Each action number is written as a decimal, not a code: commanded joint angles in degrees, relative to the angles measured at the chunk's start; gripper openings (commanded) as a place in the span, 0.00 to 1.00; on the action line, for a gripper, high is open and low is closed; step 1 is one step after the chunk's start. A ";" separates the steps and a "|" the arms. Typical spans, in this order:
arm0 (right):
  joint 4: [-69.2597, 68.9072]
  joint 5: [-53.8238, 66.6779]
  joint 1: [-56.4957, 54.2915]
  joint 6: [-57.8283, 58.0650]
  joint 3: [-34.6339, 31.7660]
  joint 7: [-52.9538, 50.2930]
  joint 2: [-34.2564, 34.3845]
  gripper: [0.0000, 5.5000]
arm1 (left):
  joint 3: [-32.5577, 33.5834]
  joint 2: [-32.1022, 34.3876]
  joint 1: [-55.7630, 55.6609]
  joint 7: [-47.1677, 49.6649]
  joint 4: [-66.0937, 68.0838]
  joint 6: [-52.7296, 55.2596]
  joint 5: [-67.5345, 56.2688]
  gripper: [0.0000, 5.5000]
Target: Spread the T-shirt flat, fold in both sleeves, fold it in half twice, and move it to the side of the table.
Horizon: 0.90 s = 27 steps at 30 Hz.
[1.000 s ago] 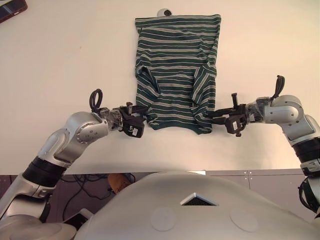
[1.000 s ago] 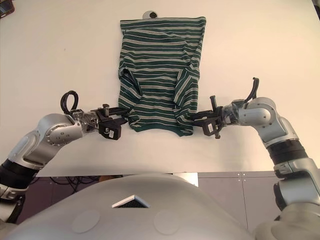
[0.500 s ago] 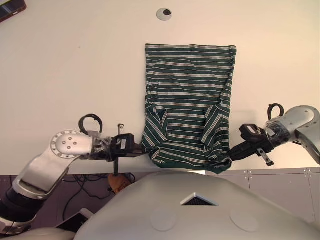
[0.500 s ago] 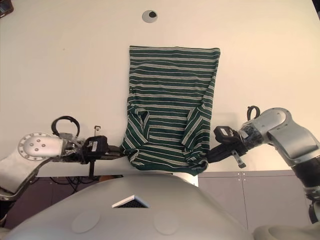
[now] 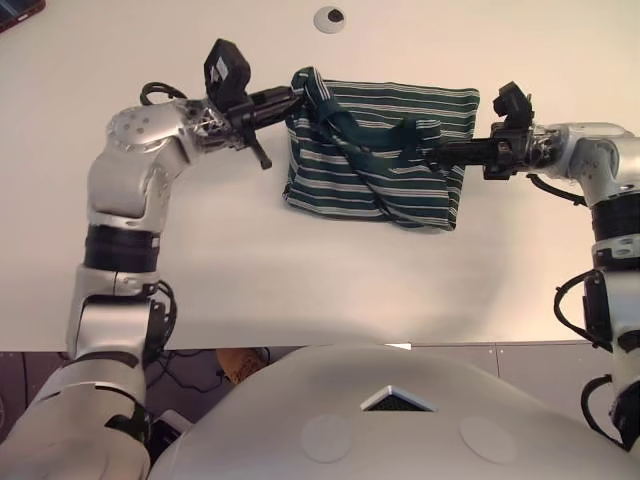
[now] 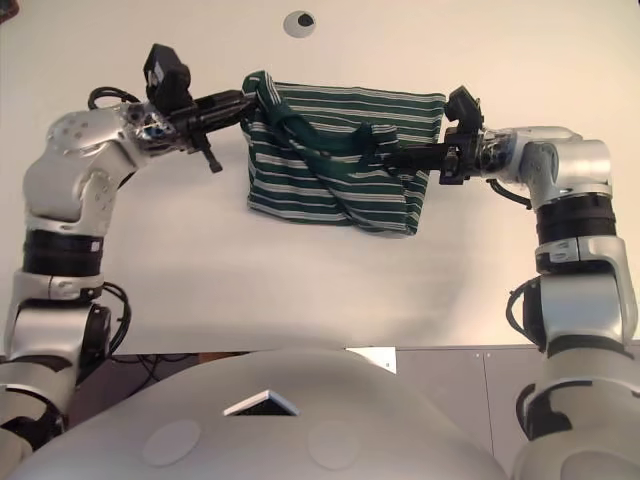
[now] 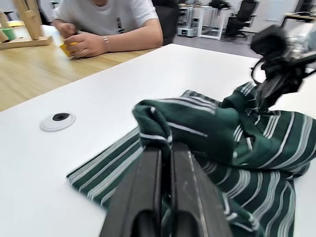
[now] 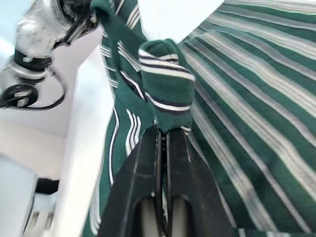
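left wrist view has the left gripper (image 7: 165, 148) in front: its two dark fingers are pressed together on one bunched corner of the t-shirt (image 7: 232, 133), and this corner is held a little above the table (image 7: 98, 94). in the right wrist view the right gripper (image 8: 163, 132) is closed in the same way, and it pinches a second rolled-up corner of the cloth.

from the head, the left gripper (image 5: 290, 97) is at the far left corner of the t-shirt (image 5: 385, 185). the right gripper (image 5: 425, 153) is at its right side, slightly nearer than the far edge. between the two pinched corners a loose band of cloth sags down over the layer under it.

the t-shirt is dark green with thin white stripes. it is doubled over itself into a wide, rough rectangle. its far edge lies straight on the table (image 5: 300, 280), and its near edge is rumpled and a bit slanted. it lies in the far middle part of the white table, with wide bare surface on both sides and toward the robot.

in count: one t-shirt, two grippers, two held corners. one googly eye lies on the table top just beyond the far left corner of the shirt, apart from it.
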 commanded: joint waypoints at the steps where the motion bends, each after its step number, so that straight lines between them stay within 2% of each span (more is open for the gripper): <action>1: 11.62 -3.43 -6.87 -4.65 -3.63 -5.09 2.65 0.00 | -0.67 -3.92 -8.63 0.19 16.91 -6.01 5.03 0.00; 7: 23.11 -8.52 -12.72 -14.48 -7.17 -13.03 7.02 0.00 | 0.47 -8.87 -17.56 3.42 37.18 -13.85 10.28 0.00; 8: 24.67 -9.11 -13.29 -15.50 -7.75 -15.04 7.78 0.00 | 1.08 -9.82 -18.95 5.11 39.96 -14.60 10.78 0.06; 12: 28.54 -12.14 -14.36 -18.82 -9.28 -20.40 9.60 0.00 | 2.09 -12.26 -22.19 8.85 46.66 -17.00 13.09 0.16; 15: 30.99 -14.45 -14.58 -22.36 -10.81 -28.60 10.01 0.00 | 0.61 -12.01 -22.51 14.74 48.26 -18.59 17.64 0.17; 17: 31.25 -16.28 -14.32 -27.11 -11.28 -34.10 10.04 0.00 | 1.01 -10.91 -18.80 13.15 40.94 -18.53 17.51 0.17; 20: 30.34 -17.75 -14.26 -33.43 -12.18 -37.29 10.34 0.00 | -0.09 -7.48 -4.32 5.40 12.10 -11.45 12.28 0.17; 23: 29.55 -17.02 -13.81 -32.60 -13.22 -35.43 10.41 0.00 | -3.25 -4.41 6.58 2.42 -10.47 -3.70 8.86 0.08; 24: 29.88 -16.27 -13.78 -31.04 -13.92 -34.84 10.31 0.00 | -4.33 -4.63 7.77 2.38 -13.90 -2.15 8.85 0.06; 27: 30.86 -16.89 -13.88 -29.77 -13.54 -34.74 10.54 0.10 | -8.61 -7.44 8.89 4.04 -18.55 1.29 10.83 0.00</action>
